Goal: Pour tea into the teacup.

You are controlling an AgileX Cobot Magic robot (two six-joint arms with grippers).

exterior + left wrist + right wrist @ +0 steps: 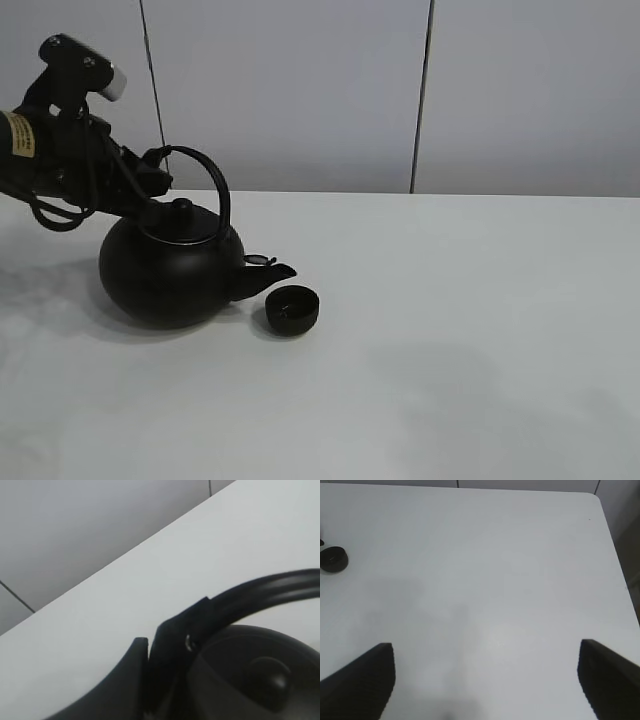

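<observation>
A big round black kettle (170, 272) with an arched handle (215, 180) stands on the white table (460, 330), at the left. It leans a little towards its spout (278, 271). The teacup (292, 309) is a tiny black bowl just beyond and below the spout tip. My left gripper (155, 182) is shut on the left end of the handle. The left wrist view shows its fingers (172, 635) clamped on the handle (270, 587) above the lid (267, 677). My right gripper (487, 680) is open and empty over bare table, far from the teacup (333, 560). It does not show in the high view.
A grey panelled wall (300, 90) stands behind the table's far edge. The right wrist view shows the table's corner and side edge (610, 525).
</observation>
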